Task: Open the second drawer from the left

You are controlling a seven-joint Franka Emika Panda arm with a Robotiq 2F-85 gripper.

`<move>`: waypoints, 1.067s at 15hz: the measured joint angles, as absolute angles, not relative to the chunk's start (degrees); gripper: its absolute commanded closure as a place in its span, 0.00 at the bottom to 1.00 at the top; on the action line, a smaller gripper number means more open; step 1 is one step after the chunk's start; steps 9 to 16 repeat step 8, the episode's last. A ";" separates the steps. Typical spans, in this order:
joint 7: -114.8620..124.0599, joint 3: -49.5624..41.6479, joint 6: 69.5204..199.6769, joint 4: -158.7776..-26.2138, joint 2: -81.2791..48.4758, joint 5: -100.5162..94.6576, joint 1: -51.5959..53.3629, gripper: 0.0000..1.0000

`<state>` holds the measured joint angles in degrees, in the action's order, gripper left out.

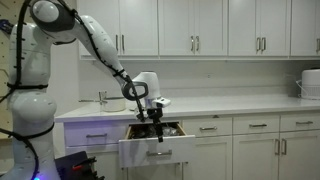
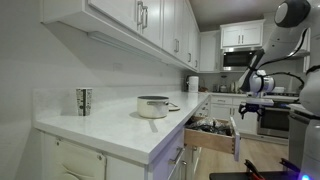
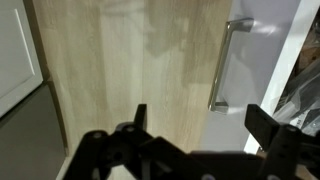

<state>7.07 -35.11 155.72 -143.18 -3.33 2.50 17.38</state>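
The second drawer from the left (image 1: 157, 152) is a white drawer with a silver bar handle. It stands pulled out from the cabinet row, and crumpled plastic shows inside it. It also shows open in an exterior view (image 2: 214, 137). In the wrist view its front and handle (image 3: 219, 66) lie ahead over the wooden floor. My gripper (image 1: 154, 127) hangs just outside the open drawer, in front of it. In the wrist view the gripper (image 3: 202, 125) is open and empty, with the handle beyond the fingertips and untouched.
The leftmost drawer's handle (image 1: 97, 137) is silver beside the open drawer. A metal pot (image 2: 153, 105) and a cup (image 2: 84, 101) stand on the white counter (image 2: 120, 128). An appliance (image 1: 310, 83) is on the counter. Upper cabinets (image 1: 190, 25) hang overhead.
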 measured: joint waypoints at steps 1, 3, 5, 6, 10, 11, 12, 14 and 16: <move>7.08 -33.21 155.72 -143.17 -3.33 2.50 15.53 0.00; 7.15 -26.42 155.72 -143.13 -3.31 2.50 9.17 0.00; 7.34 -20.95 155.72 -142.92 -3.20 2.67 4.62 0.00; 7.61 -18.87 155.72 -142.72 -3.13 2.83 3.11 0.00; 8.64 -15.54 155.72 -142.04 -3.06 3.37 1.05 0.00; 8.64 -15.54 155.72 -142.04 -3.06 3.37 1.05 0.00; 8.64 -15.54 155.72 -142.04 -3.06 3.37 1.05 0.00; 8.64 -15.54 155.72 -142.04 -3.06 3.37 1.05 0.00; 8.64 -15.54 155.72 -142.04 -3.06 3.37 1.05 0.00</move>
